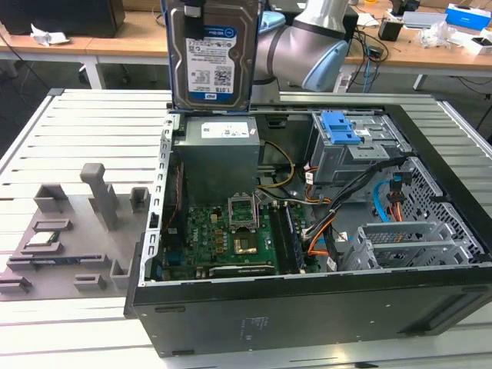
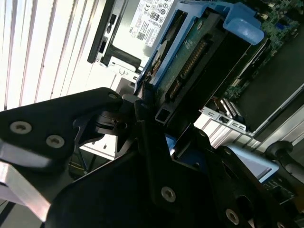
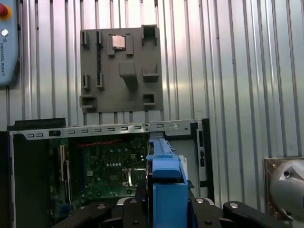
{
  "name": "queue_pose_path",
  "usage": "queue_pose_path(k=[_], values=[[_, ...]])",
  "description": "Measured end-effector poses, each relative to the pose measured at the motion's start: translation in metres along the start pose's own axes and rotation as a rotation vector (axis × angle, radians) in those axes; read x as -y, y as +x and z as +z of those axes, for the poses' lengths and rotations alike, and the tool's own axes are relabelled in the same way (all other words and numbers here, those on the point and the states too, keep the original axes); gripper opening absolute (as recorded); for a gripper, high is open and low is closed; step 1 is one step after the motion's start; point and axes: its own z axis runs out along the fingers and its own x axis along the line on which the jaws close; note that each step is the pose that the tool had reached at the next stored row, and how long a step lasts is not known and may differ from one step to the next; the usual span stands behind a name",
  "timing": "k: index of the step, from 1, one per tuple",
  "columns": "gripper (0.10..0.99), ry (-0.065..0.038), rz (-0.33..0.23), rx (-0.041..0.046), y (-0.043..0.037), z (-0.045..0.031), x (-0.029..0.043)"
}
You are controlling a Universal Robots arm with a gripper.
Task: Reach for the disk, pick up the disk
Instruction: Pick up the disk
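One rectangular silver hard disk [image 1: 213, 54] with blue plastic side rails hangs above the open black computer case [image 1: 307, 300], pinched on-edge in my black gripper [image 2: 156, 128]. I judge it rigid, dense and shock-sensitive; its metal faces look slippery, so the rails are my best hold.

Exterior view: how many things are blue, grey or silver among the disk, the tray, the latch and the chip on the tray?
Blue: 1, the latch in the case.
Grey: 1, the tray.
Silver: 2, the disk lifted in the hand, and the chip.
Total: 4.
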Motion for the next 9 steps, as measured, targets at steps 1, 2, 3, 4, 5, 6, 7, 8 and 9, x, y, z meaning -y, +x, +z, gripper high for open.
queue_pose_path(k=[1,2,3,4,5,6,7,8,9], values=[[0.365,0.000,0.000,0.0000,-0.0001,-0.0002,0.0031],[0.365,-0.001,0.000,0.0000,-0.0004,-0.0005,0.0087],[0.365,-0.001,0.000,0.0000,-0.0006,-0.0007,0.0124],[0.365,-0.001,0.000,-0.0001,-0.0009,-0.0010,0.0162],[0.365,-0.002,0.000,0.0000,-0.0011,-0.0013,0.0216],[0.365,-0.002,0.000,0.0000,-0.0015,-0.0018,0.0290],[0.365,-0.002,0.000,-0.0001,-0.0016,-0.0020,0.0328],[0.365,-0.002,0.000,-0.0001,-0.0018,-0.0022,0.0353],[0.365,-0.003,0.000,-0.0001,-0.0020,-0.0024,0.0396]])
